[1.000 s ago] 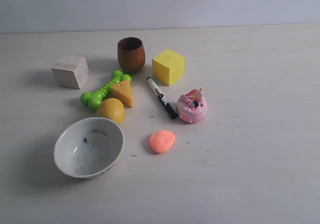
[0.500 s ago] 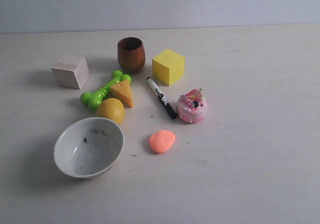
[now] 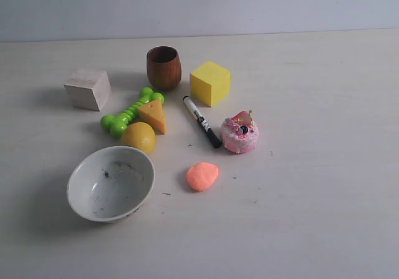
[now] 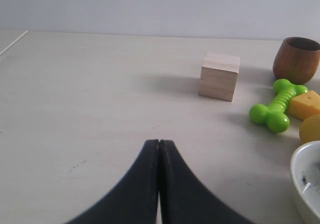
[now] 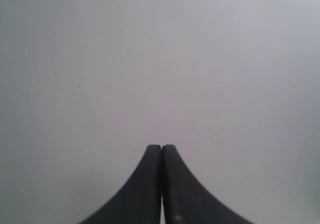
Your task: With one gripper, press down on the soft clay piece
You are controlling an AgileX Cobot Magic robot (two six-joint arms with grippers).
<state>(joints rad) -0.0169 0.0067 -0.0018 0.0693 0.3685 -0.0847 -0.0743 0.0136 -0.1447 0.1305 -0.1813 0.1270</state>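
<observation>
The soft clay piece [image 3: 202,176] is an orange rounded lump lying on the table in the exterior view, to the right of the white bowl. Neither arm shows in that view. My left gripper [image 4: 159,143] is shut with nothing in it, held well above bare tabletop, well away from the clay, which does not appear in the left wrist view. My right gripper [image 5: 161,147] is shut and empty, facing a plain grey surface with no objects in sight.
Around the clay stand a white bowl [image 3: 87,166], a yellow ball [image 3: 139,137], a cheese wedge [image 3: 153,115], a green dumbbell toy [image 3: 128,113], a wooden cube [image 3: 87,88], a brown cup [image 3: 163,67], a yellow cube [image 3: 209,82], a black marker [image 3: 201,121] and a pink cake toy [image 3: 239,133].
</observation>
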